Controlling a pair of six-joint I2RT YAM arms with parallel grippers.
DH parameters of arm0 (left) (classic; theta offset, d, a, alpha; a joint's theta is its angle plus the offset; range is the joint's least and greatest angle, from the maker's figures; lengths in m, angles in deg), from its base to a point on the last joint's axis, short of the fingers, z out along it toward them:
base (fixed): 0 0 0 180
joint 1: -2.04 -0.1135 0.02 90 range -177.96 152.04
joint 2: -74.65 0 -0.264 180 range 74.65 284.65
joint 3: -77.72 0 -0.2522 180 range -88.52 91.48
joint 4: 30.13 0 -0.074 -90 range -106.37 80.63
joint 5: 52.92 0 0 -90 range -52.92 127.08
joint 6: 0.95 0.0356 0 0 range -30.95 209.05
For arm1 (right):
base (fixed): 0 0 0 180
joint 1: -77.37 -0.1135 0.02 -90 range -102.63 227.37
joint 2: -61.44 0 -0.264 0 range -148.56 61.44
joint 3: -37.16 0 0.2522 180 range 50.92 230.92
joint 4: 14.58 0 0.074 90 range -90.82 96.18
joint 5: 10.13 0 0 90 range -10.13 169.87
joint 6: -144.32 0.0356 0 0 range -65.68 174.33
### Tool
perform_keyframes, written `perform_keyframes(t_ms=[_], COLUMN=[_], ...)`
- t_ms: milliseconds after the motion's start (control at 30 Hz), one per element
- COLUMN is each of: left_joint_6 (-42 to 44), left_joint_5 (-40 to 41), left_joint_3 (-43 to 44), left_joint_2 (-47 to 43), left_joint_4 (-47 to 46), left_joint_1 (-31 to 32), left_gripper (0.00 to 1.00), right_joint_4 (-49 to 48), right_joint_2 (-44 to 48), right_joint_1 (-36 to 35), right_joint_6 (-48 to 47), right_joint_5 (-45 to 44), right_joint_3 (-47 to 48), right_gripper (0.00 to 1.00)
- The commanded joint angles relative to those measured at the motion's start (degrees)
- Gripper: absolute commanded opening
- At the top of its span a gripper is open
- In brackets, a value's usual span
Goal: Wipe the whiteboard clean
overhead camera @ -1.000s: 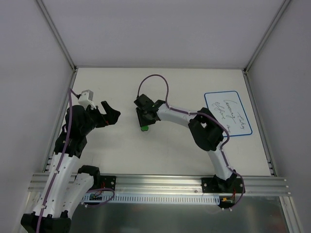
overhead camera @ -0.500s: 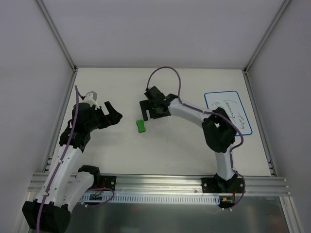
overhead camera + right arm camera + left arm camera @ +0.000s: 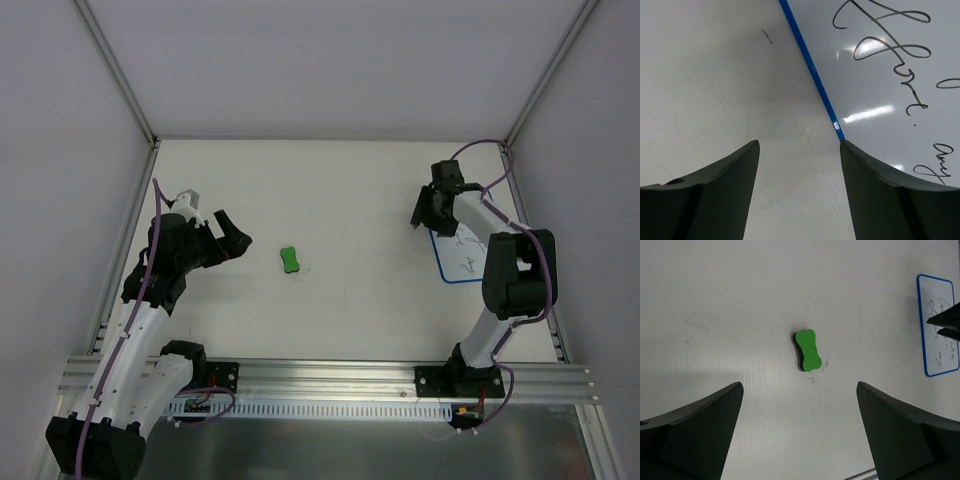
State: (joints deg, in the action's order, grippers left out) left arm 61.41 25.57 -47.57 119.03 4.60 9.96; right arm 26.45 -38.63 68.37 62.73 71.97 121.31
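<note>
The whiteboard (image 3: 458, 262) lies flat at the 3 o'clock side of the table (image 3: 350, 190), with dark handwriting on it. The right gripper (image 3: 424, 214) hangs over the board's 9 o'clock edge, jaws spread and nothing pinched. From its wrist, the blue border runs up between the two fingers (image 3: 715, 190). The green eraser (image 3: 289, 260) lies alone near the middle, a little towards 9 o'clock. The left gripper (image 3: 228, 238) hovers at 9 o'clock, jaws wide apart and empty.

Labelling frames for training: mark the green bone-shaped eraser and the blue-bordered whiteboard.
green bone-shaped eraser (image 3: 807, 350), left wrist view, middle of its top face
blue-bordered whiteboard (image 3: 880, 80), right wrist view, white writing surface
</note>
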Motion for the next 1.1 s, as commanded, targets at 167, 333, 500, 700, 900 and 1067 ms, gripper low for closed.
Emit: perform_keyframes(t_ms=[167,333,500,700,900,1067], left_joint_6=[-1.9,-1.9,-2.0,-2.1,-1.7,-1.5], left_joint_5=[-0.9,-1.1,-1.1,-1.1,-0.9,-1.2], left_joint_3=[-1.6,-2.2,-2.2,-1.9,-1.3,-1.1], left_joint_2=[-2.5,-3.5,-3.6,-2.9,-1.7,-1.6], left_joint_4=[0.5,0.7,1.0,1.0,1.1,1.1], left_joint_1=[0.5,0.5,0.5,0.5,0.5,0.5], left_gripper=[0.99,0.99,0.99,0.99,0.99,0.99], right_joint_4=[0.2,0.2,0.2,2.4,2.9,2.8], right_joint_2=[-4.9,-8.0,-9.6,-8.8,-9.3,-14.0], right_joint_1=[3.6,4.9,4.8,0.0,-10.0,-21.0], right_joint_6=[1.2,2.1,2.5,0.7,1.8,3.7], right_joint_5=[2.7,4.8,7.3,8.3,11.6,15.1], right_joint_3=[0.8,1.4,1.6,1.9,2.8,6.6], right_gripper=[0.61,0.56,0.45,0.25,0.23,0.22])
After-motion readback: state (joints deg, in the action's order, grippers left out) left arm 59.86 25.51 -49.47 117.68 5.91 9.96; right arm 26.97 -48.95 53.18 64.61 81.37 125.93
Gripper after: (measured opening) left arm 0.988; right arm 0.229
